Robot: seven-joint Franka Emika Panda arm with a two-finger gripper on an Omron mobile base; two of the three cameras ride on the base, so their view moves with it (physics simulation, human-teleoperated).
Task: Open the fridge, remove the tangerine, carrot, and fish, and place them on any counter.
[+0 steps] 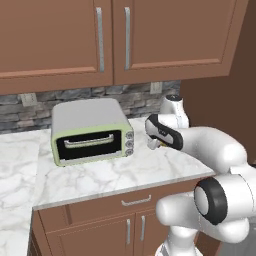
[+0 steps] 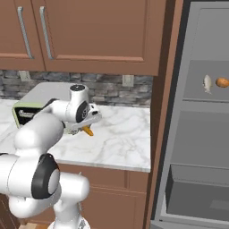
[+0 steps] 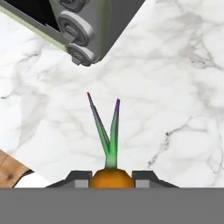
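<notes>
My gripper [image 3: 111,177] is shut on the carrot [image 3: 111,177], whose green top [image 3: 109,135] points away from the hand over the white marble counter [image 3: 175,65]. In the right base view the carrot [image 2: 88,130] hangs just above the counter [image 2: 120,143], close to the right of the toaster oven, with the gripper [image 2: 85,127] around it. The fridge [image 2: 201,134] stands open at the right. On one of its upper shelves lie the pale fish [image 2: 207,83] and, to its right, the tangerine [image 2: 222,82]. In the left base view the gripper [image 1: 151,145] is low over the counter [image 1: 125,175].
A pale green toaster oven [image 1: 90,131] sits on the counter left of the gripper, its knobs [image 3: 76,28] near the hand. Brown wall cabinets [image 1: 110,40] hang above. A wooden panel [image 2: 163,112] separates the counter from the fridge. The marble to the right of the carrot is bare.
</notes>
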